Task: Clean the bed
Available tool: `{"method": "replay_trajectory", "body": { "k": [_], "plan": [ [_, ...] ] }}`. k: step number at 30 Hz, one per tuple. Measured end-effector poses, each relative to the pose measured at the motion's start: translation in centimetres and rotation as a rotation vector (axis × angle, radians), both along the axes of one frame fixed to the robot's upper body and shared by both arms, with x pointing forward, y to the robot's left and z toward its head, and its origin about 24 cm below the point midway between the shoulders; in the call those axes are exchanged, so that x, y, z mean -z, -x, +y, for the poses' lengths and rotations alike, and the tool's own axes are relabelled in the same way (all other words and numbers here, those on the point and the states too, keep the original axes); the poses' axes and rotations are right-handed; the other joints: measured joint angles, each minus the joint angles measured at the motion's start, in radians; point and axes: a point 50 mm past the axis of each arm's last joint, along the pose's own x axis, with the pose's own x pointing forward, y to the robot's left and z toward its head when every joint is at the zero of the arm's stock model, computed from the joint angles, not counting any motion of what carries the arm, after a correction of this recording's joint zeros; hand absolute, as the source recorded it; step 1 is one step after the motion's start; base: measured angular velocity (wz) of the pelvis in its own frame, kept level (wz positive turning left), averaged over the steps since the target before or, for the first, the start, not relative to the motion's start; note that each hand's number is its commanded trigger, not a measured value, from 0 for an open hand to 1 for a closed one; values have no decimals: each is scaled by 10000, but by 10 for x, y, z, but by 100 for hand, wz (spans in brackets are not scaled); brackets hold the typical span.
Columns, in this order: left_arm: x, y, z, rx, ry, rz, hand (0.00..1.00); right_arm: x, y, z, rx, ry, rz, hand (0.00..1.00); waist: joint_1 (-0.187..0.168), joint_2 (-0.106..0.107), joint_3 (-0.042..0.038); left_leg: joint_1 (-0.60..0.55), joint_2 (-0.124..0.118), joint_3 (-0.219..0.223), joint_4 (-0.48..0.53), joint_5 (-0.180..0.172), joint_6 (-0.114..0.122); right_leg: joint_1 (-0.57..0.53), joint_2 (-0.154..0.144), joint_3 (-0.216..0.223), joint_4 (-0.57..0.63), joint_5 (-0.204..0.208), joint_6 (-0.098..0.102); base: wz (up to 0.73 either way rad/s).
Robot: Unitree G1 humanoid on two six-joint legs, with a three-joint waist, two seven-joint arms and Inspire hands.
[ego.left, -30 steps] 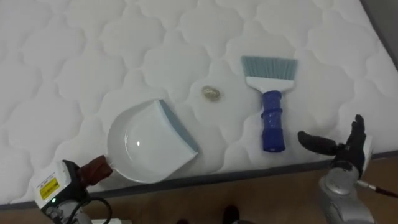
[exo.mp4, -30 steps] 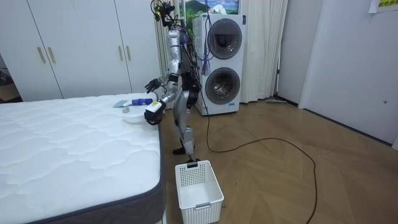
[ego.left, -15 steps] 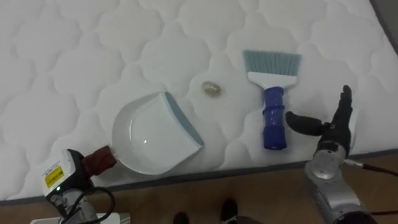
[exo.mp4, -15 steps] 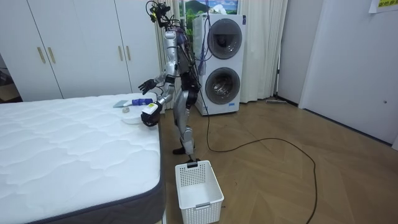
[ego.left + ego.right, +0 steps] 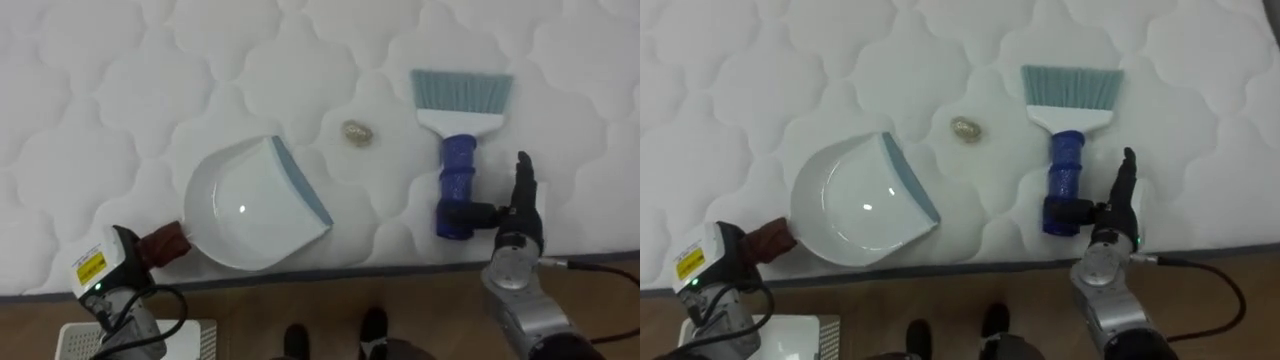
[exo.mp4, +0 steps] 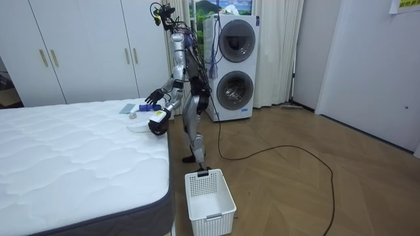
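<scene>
On the white quilted mattress (image 5: 130, 90) lies a white dustpan (image 5: 245, 215) with a reddish-brown handle. My left hand (image 5: 122, 268) is shut on that handle at the bed's near edge. A small beige scrap of rubbish (image 5: 357, 132) lies just beyond the pan's lip. To its right lies a brush (image 5: 458, 170) with a blue handle, its pale blue bristles pointing away from me. My right hand (image 5: 517, 205) is open beside the handle's near end, fingers straight, the thumb reaching to the handle's tip. In the room view I stand at the bed's corner (image 6: 164, 131).
A white plastic basket (image 6: 209, 202) stands on the wood floor by the bed's side, and its corner shows at my feet (image 5: 75, 335). Stacked washing machines (image 6: 233, 65) and white wardrobes (image 6: 79, 46) are behind me.
My right hand has moved from off the bed's edge in to the brush handle's near end. The left hand and dustpan have kept their place; the view has shifted a little.
</scene>
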Motion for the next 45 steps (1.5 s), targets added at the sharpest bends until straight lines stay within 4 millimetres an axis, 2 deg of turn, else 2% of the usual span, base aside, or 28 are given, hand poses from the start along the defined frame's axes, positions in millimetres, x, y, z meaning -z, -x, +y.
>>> {"method": "replay_trajectory", "body": {
  "k": [9, 21, 27, 29, 34, 36, 37, 41, 42, 43, 44, 45],
  "plan": [
    [0, -1, 0, 249, -168, 267, 100, 7, 0, 10, -333, -269, 411, 0, 261, -5, -3, 34, 14, 19, 104, 2, 4, 51, -5, -12, 41, -23, 3, 0],
    [0, -2, -1, 289, -128, 236, 100, -2, -10, 13, -442, -267, 98, 0, 261, -7, -4, 5, 10, -6, 268, 2, 3, 44, -29, -15, 189, -37, -21, 0],
    [1, -2, -1, 381, -42, 418, 100, 6, -6, 7, -271, -119, 546, 0, 256, -7, -6, -4, 8, -24, 280, 2, 4, 51, -31, -21, 216, -30, -30, 0],
    [0, -2, -1, 458, -145, 460, 100, 10, -3, 4, -181, -46, 801, 22, 261, -5, -8, -5, 8, -42, 276, 2, 4, 61, -32, -45, 207, -31, -30, 0],
    [0, -4, -2, 526, -343, 572, 100, 17, 0, -3, -216, 351, 1405, 30, 259, 3, -10, 13, 9, -73, 280, 2, 3, 116, -68, -180, 179, -24, -41, 1],
    [0, -4, -2, 608, -471, 672, 100, 14, -3, -14, -157, 674, 1620, 31, 250, 4, -12, 29, 5, -74, 284, 2, 3, 151, -79, -202, 177, -24, -41, 0],
    [0, -4, -2, 621, -486, 687, 100, 14, -4, -17, -181, 714, 1686, 56, 253, 5, -12, 34, 4, -78, 284, 1, 3, 162, -79, -209, 174, -24, -41, 0],
    [0, -4, -2, 639, -517, 725, 100, 14, -4, -24, -205, 1049, 1984, 63, 256, 5, -12, 29, 10, -129, 280, 1, 2, 167, -80, -286, 190, -40, -68, 2],
    [0, -4, -2, 656, -512, 731, 100, 15, -3, -25, -173, 1066, 2041, 70, 257, 5, -12, 30, 12, -145, 278, 1, 1, 175, -80, -310, 190, -48, -80, 4],
    [0, -4, -2, 659, -508, 732, 100, 16, -2, -26, -150, 1080, 2098, 84, 257, 5, -12, 30, 13, -154, 277, 1, 1, 181, -80, -322, 188, -51, -85, 5],
    [0, -4, -2, 664, -501, 738, 100, 18, -1, -28, -110, 1109, 2252, 91, 257, 5, -12, 31, 17, -169, 276, 0, 0, 200, -79, -349, 175, -54, -89, 6],
    [0, -5, -3, 677, -477, 750, 100, 20, 1, -29, -97, 1105, 2405, 93, 255, 5, -12, 31, 18, -199, 275, 0, -1, 226, -78, -385, 153, -55, -90, 6]
  ]
}}
